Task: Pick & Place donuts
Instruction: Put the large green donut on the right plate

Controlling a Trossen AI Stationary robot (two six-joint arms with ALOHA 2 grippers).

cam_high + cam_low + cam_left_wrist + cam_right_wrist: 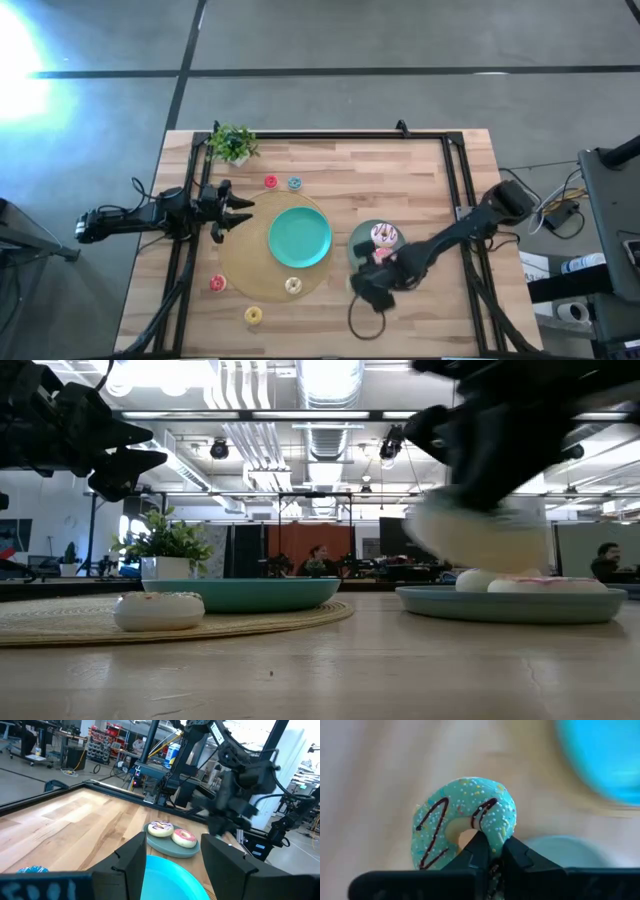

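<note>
My right gripper (492,841) is shut on the green-iced donut (465,820), which has dark drizzle and sprinkles, just off the near edge of the grey-green plate (362,238). That plate carries the white-sprinkled donut (385,234) and the pink donut (184,837). My left gripper (236,210) hovers open over the woven mat's left edge, touching nothing. A teal plate (300,237) rests on the mat. The tiny donuts lie flat: red (270,182), blue (294,183), another red (217,283), cream (293,285), yellow (253,315). My right gripper pinches the green donut's ring wall (495,832), one finger (479,845) in the hole and the other outside the rim. In the low view the blurred donut (480,532) hangs below the fingers, lifted clear above the grey-green plate (510,603).
A potted plant (232,143) stands at the far left corner. A round woven mat (250,262) lies under the teal plate. A black frame rail (330,136) runs along the table's far edge and sides. A dark cable loop (365,322) sticks out from my right gripper's wrist.
</note>
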